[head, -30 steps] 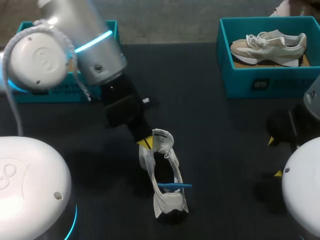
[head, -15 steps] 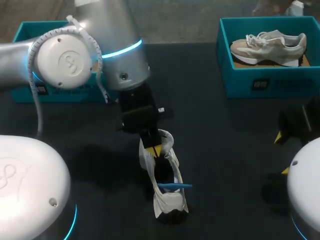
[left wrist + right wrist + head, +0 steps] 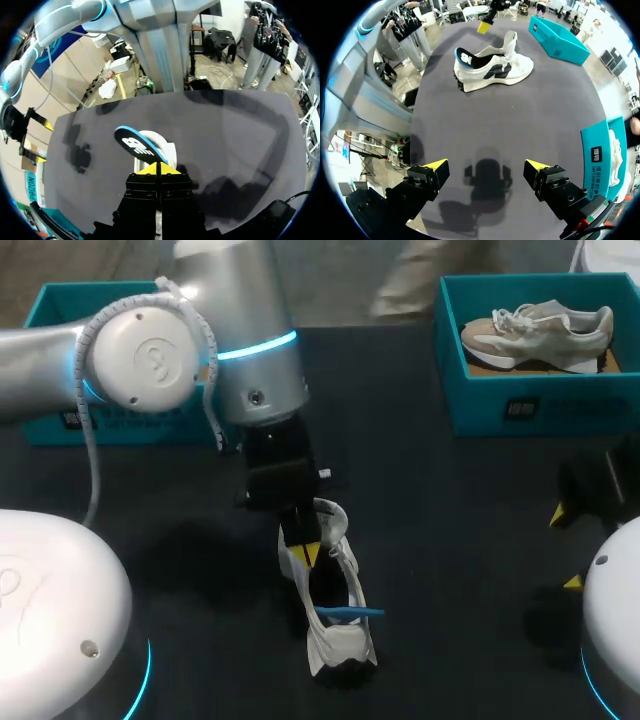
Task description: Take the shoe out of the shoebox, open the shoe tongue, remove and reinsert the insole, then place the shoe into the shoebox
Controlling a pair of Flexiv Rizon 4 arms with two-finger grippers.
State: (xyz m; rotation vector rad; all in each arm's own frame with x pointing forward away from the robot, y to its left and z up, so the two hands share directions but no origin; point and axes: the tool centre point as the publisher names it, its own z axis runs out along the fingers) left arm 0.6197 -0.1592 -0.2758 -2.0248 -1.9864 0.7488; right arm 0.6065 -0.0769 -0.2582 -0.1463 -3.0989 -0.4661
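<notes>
one white shoe (image 3: 338, 648), upright on its sole on the dark table (image 3: 450, 520), well apart from both boxes. tongue (image 3: 328, 515) raised at the far end. blue insole (image 3: 139, 145) partly lifted, poking up out of the heel opening, not yet free.

left gripper (image 3: 310, 552): yellow tips pressed together, in the air above the shoe, clear of the tongue; nothing between them.

right gripper (image 3: 486, 166): fingers spread wide, nothing between them, over bare table at the right side, well apart from the shoe.

two teal shoeboxes: one (image 3: 50, 300) at the far left behind the left arm, contents hidden; one (image 3: 520, 405) at the far right, holding a second, beige shoe (image 3: 540, 330).

step in hand, by judgement: tongue opening done or nearly so, insole removal under way.

next move, by judgement: open the left gripper, lower it to the raised insole edge near the heel, pinch it flat, draw up and out along the shoe's length; steadying of the shoe likely needed, else risk of dragging or tipping it.
</notes>
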